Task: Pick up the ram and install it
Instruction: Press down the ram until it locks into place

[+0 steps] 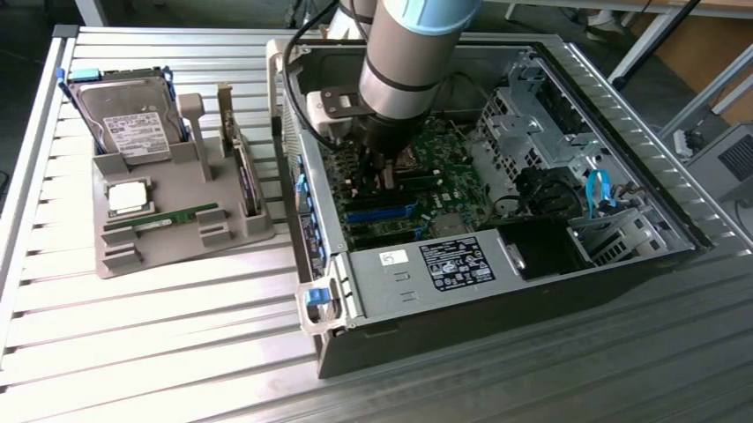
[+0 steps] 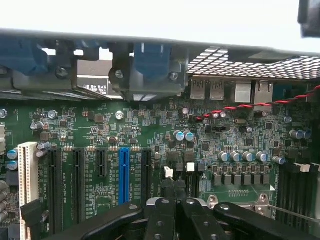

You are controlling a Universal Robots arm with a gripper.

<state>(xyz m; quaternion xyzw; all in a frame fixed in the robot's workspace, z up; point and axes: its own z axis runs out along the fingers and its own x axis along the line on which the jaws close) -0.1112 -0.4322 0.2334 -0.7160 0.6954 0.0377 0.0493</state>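
Inside the open computer case [image 1: 612, 132], arm upright, gripper [image 1: 379, 172] closed (empty), over motherboard [image 2: 150, 135].

PC case [image 1: 659, 189] – open | hard drive [image 1: 130, 115] on grey tray [image 1: 176, 251] | blue slot [image 2: 124, 172] – mobo

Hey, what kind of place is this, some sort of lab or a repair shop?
Probably a robotics lab or test bench for computer assembly. An open desktop PC case lies on a slatted metal table, a grey parts fixture holds a hard drive and ram, and a robot arm reaches over the motherboard.
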